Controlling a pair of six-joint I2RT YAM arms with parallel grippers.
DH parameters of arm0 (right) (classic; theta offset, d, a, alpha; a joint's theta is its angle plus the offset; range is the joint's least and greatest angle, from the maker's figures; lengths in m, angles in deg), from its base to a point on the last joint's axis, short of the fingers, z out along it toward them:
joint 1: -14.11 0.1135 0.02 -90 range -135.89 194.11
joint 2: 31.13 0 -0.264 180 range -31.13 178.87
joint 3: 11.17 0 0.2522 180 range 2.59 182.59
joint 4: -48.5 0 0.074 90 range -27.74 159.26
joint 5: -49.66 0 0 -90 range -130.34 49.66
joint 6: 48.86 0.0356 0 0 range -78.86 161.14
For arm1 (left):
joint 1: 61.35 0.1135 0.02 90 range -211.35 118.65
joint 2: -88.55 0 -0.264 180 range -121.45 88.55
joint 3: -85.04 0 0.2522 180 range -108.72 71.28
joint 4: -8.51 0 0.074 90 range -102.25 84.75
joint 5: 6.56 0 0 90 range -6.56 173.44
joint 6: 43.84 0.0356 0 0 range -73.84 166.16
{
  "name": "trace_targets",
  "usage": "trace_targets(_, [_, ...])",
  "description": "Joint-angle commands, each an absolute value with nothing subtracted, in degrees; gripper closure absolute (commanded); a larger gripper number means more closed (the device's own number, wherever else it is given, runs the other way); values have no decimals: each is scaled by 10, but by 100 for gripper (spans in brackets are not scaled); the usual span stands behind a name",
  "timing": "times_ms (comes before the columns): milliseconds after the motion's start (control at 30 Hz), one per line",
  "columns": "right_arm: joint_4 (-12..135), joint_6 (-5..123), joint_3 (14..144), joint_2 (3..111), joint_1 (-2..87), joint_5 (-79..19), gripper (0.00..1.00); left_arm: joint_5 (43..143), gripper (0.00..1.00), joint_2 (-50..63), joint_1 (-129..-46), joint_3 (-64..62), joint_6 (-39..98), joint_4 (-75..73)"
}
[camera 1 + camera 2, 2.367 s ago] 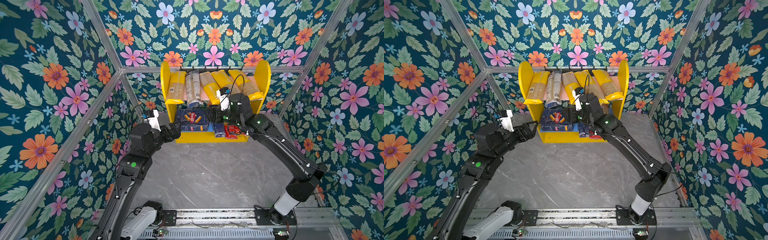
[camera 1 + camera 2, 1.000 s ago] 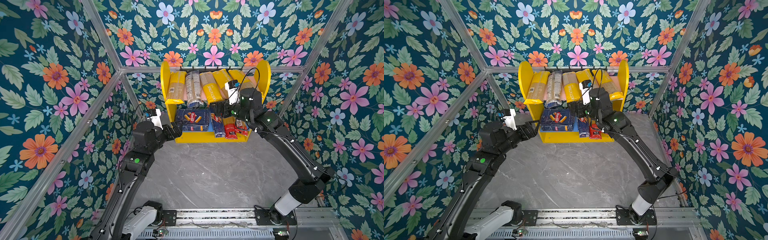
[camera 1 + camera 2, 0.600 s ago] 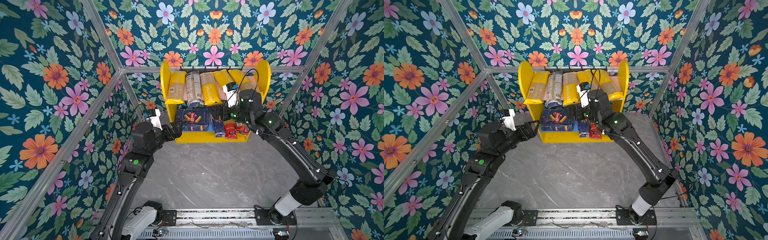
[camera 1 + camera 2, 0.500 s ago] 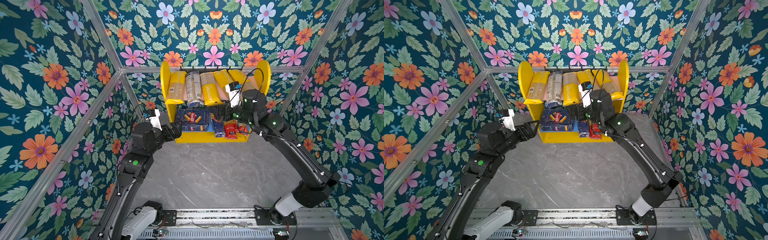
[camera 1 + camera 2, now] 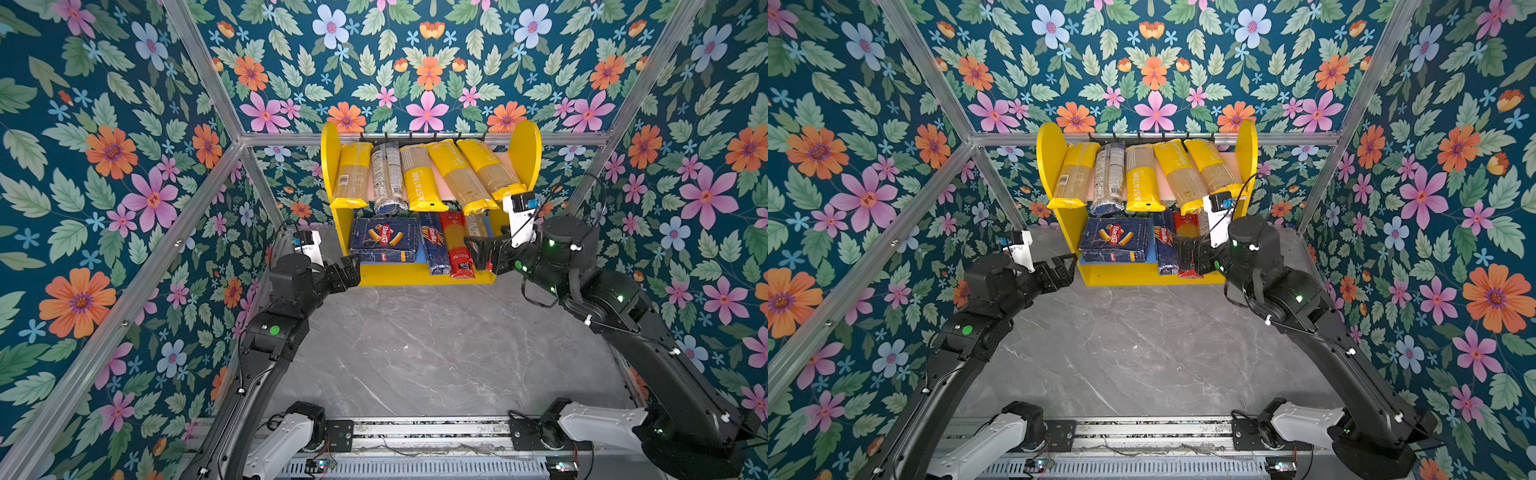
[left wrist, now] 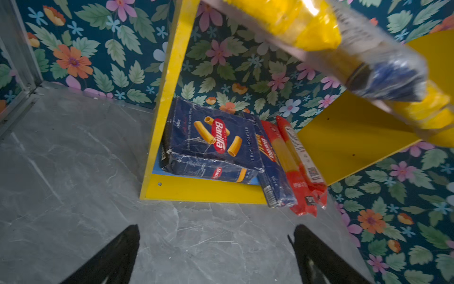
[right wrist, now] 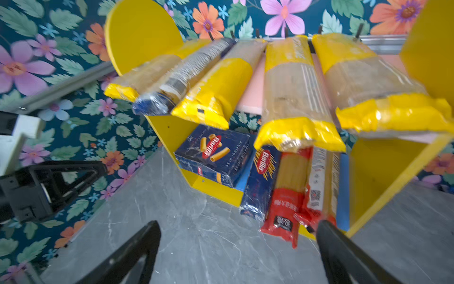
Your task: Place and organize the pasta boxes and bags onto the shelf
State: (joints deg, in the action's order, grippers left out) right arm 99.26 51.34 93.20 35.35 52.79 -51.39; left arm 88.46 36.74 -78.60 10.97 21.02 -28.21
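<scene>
The left end effector and right end effector gape wide, empty, before the shelf at the bench's far edge.

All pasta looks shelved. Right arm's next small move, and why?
Probably a move back from the shelf with the right gripper: its fingers are spread and empty, right in front of the two red bags, whose ends, like the spaghetti box beside them, overhang the shelf's yellow front lip. They're on the shelf, so they can stay as they are.
</scene>
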Motion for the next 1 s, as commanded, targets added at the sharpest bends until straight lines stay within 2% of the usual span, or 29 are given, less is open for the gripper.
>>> trace_targets(0, [1030,546,865,319,524,-587,1,815,0,379,-786,147,239,-260])
trace_targets(167, [1054,610,723,268,502,-630,1,742,0,387,-785,228,251,-197])
trace_targets(367, [1019,654,582,227,478,-639,1,709,1,369,-786,287,249,-134])
trace_targets(733, [911,690,416,194,231,-542,1,595,1,347,-787,412,234,-6])
trace_targets(967, [809,640,364,231,210,-547,1,552,1,270,-788,477,278,124])
